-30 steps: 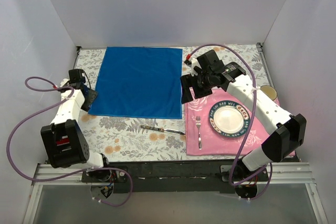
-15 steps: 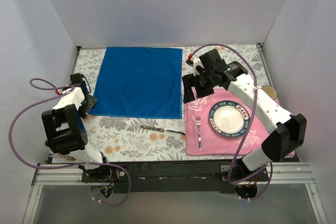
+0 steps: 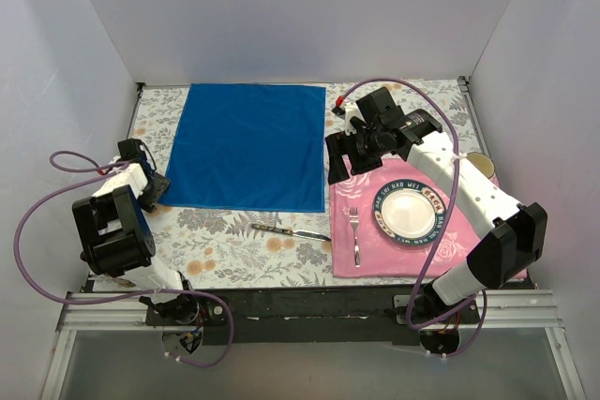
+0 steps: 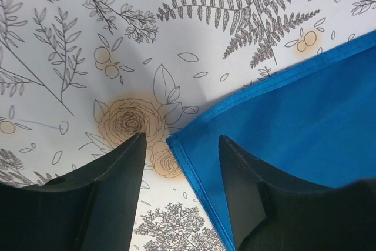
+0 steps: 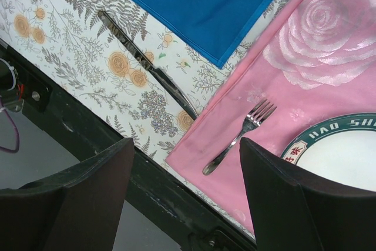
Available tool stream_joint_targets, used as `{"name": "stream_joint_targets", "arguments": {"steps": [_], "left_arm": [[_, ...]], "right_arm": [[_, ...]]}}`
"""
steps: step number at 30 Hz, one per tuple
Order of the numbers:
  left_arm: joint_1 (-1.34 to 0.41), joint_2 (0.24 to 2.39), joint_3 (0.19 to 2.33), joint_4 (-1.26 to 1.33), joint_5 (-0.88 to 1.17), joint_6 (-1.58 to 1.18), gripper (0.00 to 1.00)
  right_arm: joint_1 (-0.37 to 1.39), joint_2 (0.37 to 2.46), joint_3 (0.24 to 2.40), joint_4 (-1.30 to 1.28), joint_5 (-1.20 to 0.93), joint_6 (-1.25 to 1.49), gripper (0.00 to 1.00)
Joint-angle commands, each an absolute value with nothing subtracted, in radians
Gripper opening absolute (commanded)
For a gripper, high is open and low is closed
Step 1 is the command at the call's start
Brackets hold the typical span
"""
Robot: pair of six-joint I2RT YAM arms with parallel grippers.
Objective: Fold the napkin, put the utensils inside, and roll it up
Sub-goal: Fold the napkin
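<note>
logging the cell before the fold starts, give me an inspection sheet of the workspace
surface: flowered tablecloth, lying flat
job's things: blue napkin spread flat, unfolded; knife on the tablecloth just in front of it, apart
clutter: pink placemat with plate and fork; cup half hidden at its far right
grippers: left gripper open, astride the napkin's near left corner; right gripper open, holding nothing
cables: purple left cable loops wide to the left; purple right cable arches over the far right
surroundings: plain white walls on three sides
</note>
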State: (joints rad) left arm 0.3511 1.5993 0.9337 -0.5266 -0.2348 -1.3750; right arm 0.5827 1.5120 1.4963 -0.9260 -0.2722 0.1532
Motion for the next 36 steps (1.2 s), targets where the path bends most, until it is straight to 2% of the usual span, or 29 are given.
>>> {"name": "stream_joint_targets", "arguments": {"steps": [1,8,15,18,30,36], "left_arm": [[0.353,1.591,0.901,-0.469,-0.176,-1.371,0.50],[0.353,1.592,0.882,-0.456,-0.244,-1.358,0.43],[0.354,1.589,0.876,-0.408,-0.250,-1.335,0.25],[0.353,1.562,0.873,-0.393,-0.264,-1.336,0.01],[0.353,1.306,0.844,-0.583,-0.460,-1.440,0.00],[0.328,1.284,0.917,-0.594,-0.399,-1.442,0.00]], "right_arm": [[0.577,1.502,1.519,-0.922,-0.282,0.140,0.80],[0.575,1.480,1.488,-0.907,-0.282,0.150,0.80],[0.577,1.474,1.474,-0.904,-0.290,0.161,0.80],[0.575,1.467,1.459,-0.900,-0.295,0.163,0.80],[0.577,1.368,1.373,-0.862,-0.374,0.192,0.78],[0.575,1.350,1.396,-0.887,-0.348,0.184,0.78]]}}
